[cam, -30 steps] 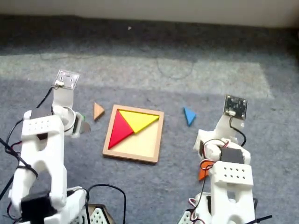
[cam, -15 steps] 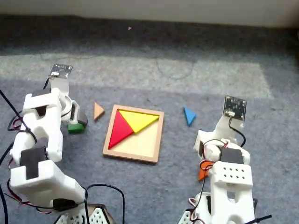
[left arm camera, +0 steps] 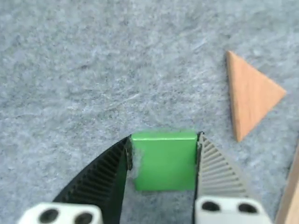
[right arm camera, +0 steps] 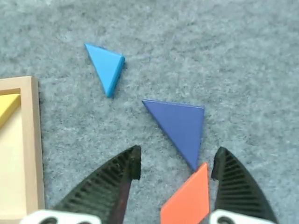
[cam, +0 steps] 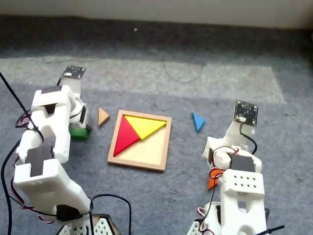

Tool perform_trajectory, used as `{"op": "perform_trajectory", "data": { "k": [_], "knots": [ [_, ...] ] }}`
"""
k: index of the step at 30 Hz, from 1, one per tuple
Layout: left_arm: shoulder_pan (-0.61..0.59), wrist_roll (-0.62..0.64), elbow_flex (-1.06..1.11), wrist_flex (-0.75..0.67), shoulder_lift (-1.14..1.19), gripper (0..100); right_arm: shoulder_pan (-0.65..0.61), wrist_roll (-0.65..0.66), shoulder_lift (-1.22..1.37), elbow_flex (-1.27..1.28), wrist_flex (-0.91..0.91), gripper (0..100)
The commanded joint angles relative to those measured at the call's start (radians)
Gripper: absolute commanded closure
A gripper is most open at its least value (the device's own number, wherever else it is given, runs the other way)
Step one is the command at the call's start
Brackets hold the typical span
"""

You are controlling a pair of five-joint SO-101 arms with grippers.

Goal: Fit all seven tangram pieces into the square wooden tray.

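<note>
The square wooden tray (cam: 161, 152) lies at the table's middle with a red triangle (cam: 124, 137) and a yellow triangle (cam: 144, 126) inside. My left gripper (left arm camera: 163, 140) is shut on the green square (left arm camera: 163, 159), left of the tray; the green square (cam: 78, 130) peeks out under that arm. A tan triangle (left arm camera: 250, 93) (cam: 102, 116) lies between it and the tray. My right gripper (right arm camera: 176, 163) stands open above a dark blue triangle (right arm camera: 180, 123) and an orange parallelogram (right arm camera: 189, 198). A light blue triangle (right arm camera: 106, 65) (cam: 198, 121) lies right of the tray.
Grey carpet covers the whole table (cam: 195, 73). The tray's edge (right arm camera: 35, 140) shows beside the right gripper. The orange piece (cam: 212, 182) pokes out under the right arm. Cables (cam: 112, 198) run along the near edge.
The left arm has come down and closed its gripper on the green square. The right arm has not moved.
</note>
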Motion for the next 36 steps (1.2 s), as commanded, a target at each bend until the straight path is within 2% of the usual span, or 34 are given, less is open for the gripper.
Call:
{"op": "perform_trajectory", "data": {
  "k": [1, 9, 14, 17, 21, 25, 31, 36],
  "knots": [
    [0.035, -0.002, -0.013, 0.061, -0.064, 91, 0.012, 0.009, -0.030, -0.002, -0.027, 75.9],
    [0.197, 0.000, -0.010, 0.269, -0.397, 92, 0.016, 0.009, -0.030, -0.001, -0.027, 75.9],
    [0.406, 0.006, -0.008, 0.384, -0.581, 92, 0.025, 0.009, -0.030, -0.004, -0.027, 75.9],
    [0.549, 0.037, 0.030, 0.385, -0.634, 92, 0.073, 0.009, -0.030, -0.008, -0.027, 75.9],
    [0.707, 0.114, 0.116, 0.310, -0.641, 92, 0.097, 0.009, -0.030, -0.008, -0.028, 75.9],
    [0.806, 0.135, 0.240, 0.169, -0.641, 92, 0.099, 0.009, -0.030, -0.010, -0.028, 75.9],
    [0.832, 0.133, 0.398, -0.061, -0.639, 92, 0.114, 0.009, -0.030, -0.002, -0.070, 75.9],
    [0.834, 0.133, 0.466, -0.169, -0.639, 92, 0.142, 0.009, -0.025, -0.001, -0.102, 75.9]
  ]
}}
